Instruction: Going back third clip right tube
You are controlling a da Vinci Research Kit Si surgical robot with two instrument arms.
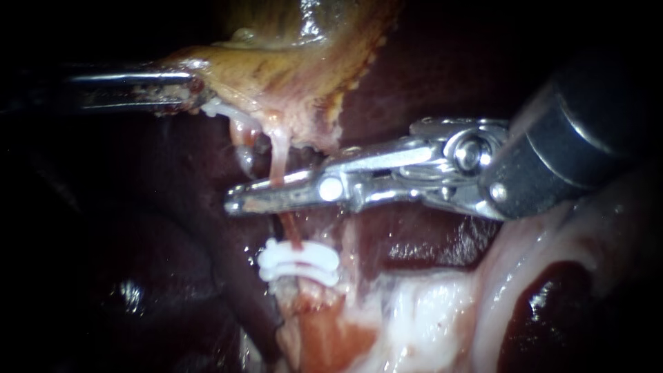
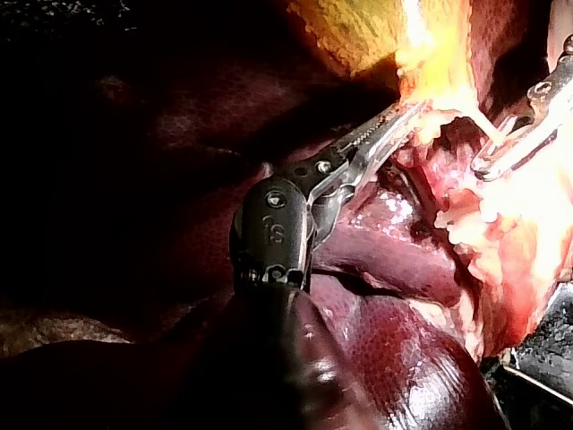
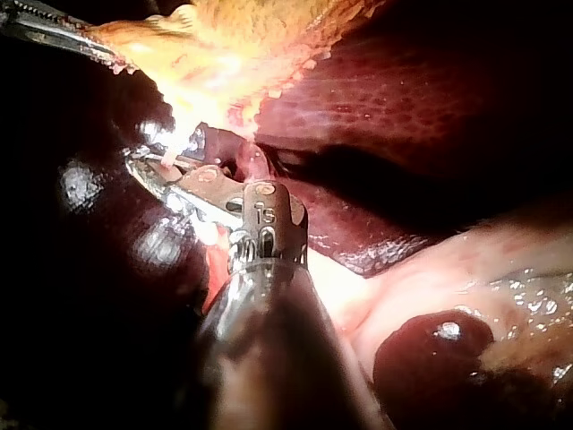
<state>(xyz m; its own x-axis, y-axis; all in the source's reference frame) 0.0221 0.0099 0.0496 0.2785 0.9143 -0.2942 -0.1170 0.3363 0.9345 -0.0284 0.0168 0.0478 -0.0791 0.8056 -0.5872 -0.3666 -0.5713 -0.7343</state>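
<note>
- The thin pink tube (image 1: 280,155) hangs straight down from the gallbladder to the pale tissue below.
- Two white plastic clips (image 1: 304,255) sit side by side around the low part of the tube. They are curved like little bands and touch each other.
- The shiny silver right instrument (image 1: 238,197) comes in from the right. Its long, thin jaws lie across the tube, above the clips and apart from them.
- Its jaws are a little way apart, with a thin gap between them. The tube runs through that gap, and no clip shows in the jaws.
- The yellow-brown, wrinkled gallbladder (image 1: 276,76) is above the tube, with a bumpy, ragged edge.
- The thin grey left instrument (image 1: 190,88) comes in from the left. Its jaws are pressed together on the edge of the gallbladder.
- A small white bit sits just under those jaws. I cannot tell what it is.
- The dark red, smooth, wet liver (image 1: 428,76) lies behind and on both sides.
- Soft, shiny white tissue (image 1: 428,318) lies low on the right, near the clips.
- There is open room to the left of the tube, over the dark liver. The right side is crowded by the right instrument's thick black shaft.
</note>
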